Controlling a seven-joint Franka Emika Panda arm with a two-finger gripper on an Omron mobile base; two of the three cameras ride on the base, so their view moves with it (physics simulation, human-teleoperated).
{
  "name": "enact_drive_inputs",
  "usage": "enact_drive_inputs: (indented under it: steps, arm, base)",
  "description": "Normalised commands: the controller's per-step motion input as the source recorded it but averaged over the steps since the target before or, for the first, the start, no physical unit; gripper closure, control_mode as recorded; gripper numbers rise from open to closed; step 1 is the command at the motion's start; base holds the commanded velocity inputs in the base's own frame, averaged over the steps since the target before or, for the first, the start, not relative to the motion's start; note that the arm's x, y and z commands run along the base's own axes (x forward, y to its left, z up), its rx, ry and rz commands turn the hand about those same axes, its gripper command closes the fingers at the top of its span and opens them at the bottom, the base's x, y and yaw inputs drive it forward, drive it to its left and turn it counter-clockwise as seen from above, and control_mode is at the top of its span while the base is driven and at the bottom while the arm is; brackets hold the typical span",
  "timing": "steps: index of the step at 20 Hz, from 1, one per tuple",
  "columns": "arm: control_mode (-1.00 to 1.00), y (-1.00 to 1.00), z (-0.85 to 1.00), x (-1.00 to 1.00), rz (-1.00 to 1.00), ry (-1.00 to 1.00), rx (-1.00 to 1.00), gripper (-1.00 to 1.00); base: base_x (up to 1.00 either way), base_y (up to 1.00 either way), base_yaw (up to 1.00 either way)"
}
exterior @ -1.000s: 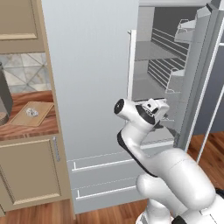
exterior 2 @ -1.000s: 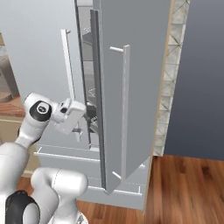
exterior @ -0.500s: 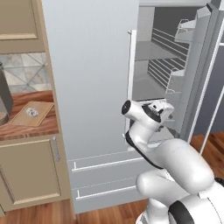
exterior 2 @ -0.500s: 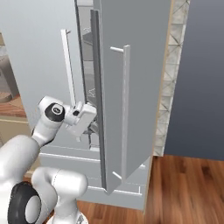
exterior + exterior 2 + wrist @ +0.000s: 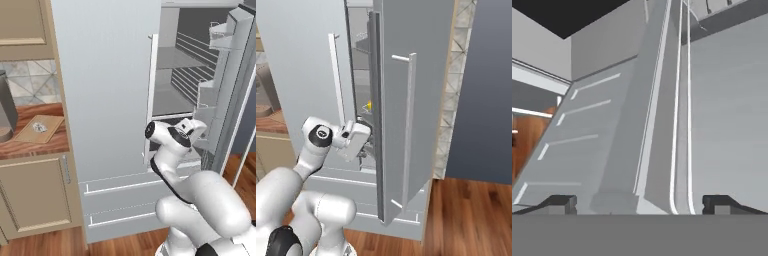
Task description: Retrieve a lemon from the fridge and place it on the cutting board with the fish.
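Grey fridge stands with its right door partly open, long handles upright. Tan cutting board lies flat on the bench, well apart to the left, fish on it. At the opening the gripper has its fingers spread, empty. Door-opening step: next, push the door further open to the right, to get at the yellow lemon, too round to show an axis.

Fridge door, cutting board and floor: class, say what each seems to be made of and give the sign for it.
Fridge door: probably painted or brushed metal, smooth plain light grey. Cutting board: looks like pale wood, matte, flat tan. Floor: seems wooden planks, reddish-brown with plank lines and a slight sheen.
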Motion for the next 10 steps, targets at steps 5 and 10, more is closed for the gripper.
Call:
enact_drive_inputs:
  steps: [5, 10]
  arm:
    - [-1.00, -1.00, -0.01, -0.74, -0.01, -0.02, 0.01, -1.00]
    - [-1.00, -0.95, 0.08, -0.77, -0.08, 0.00, 0.05, -1.00]
  base:
    - [0.00, 0.00, 0.00]
    - [0.00, 0.00, 0.00]
